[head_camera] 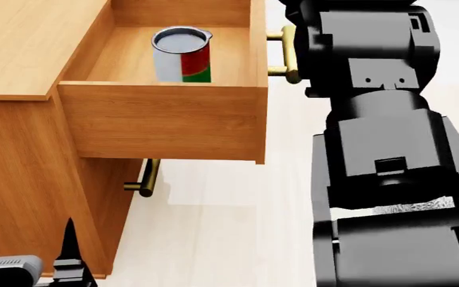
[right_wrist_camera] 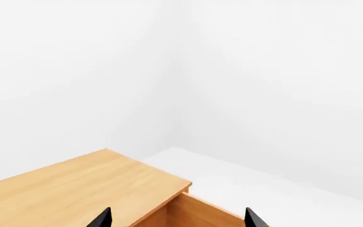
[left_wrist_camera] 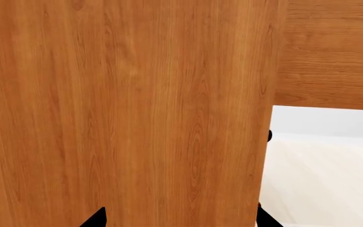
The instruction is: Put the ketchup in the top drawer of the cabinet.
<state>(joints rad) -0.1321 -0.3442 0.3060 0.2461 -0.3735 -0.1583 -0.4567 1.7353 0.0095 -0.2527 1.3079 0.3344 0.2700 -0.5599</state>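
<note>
A: Head view shows the ketchup (head_camera: 181,55) standing upright inside the top drawer (head_camera: 165,119), which is pulled out from the cabinet (head_camera: 22,167). Nothing touches the can.

B: So the placing looks done. And the grippers?

A: The left gripper (head_camera: 28,236) hangs low beside the cabinet's side panel, its 2 fingertips apart and empty. In the left wrist view wood grain fills most of the frame. The right gripper (right_wrist_camera: 176,218) points over the cabinet top toward the white wall; its tips stand spread, holding nothing.

B: What is left, then?

A: I judge only closing the drawer, if that is wanted. The right arm (head_camera: 373,119) sits just beside the brass handle (head_camera: 287,54), so pushing the front inward would suit it.
</note>
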